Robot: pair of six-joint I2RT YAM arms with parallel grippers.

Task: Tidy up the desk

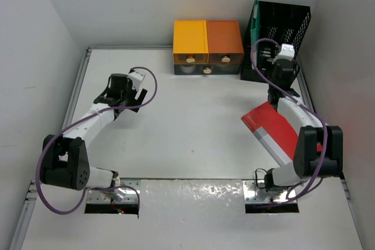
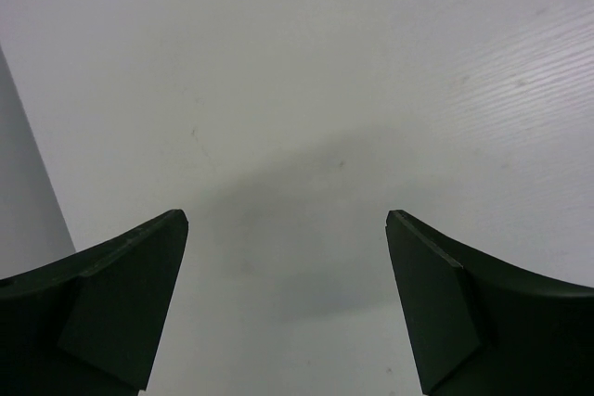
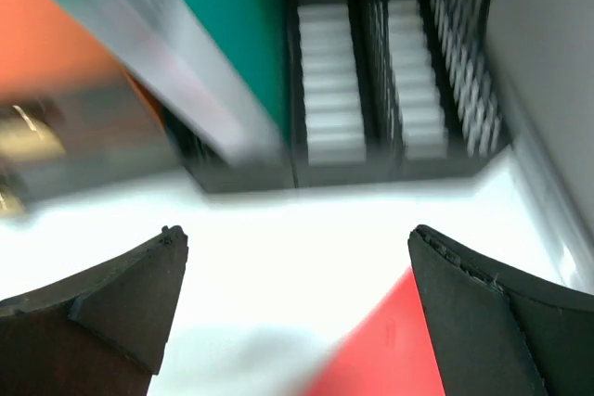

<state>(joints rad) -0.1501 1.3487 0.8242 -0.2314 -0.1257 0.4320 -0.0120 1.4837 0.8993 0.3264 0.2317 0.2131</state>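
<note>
Top external shows the bench (image 1: pixel 193 139) under both arms, part tidied: a green book (image 1: pixel 254 23) stands in the far-right rack (image 1: pixel 287 27). What looks like a red book (image 1: pixel 275 130) lies unfiled by the right edge. Left end effector (image 2: pixel 286 229) and right end effector (image 3: pixel 297 238) gape wide, empty.

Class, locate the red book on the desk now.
In the overhead view the red book lies flat on the right side of the desk, partly under the right arm, nearer than the black rack.
</note>
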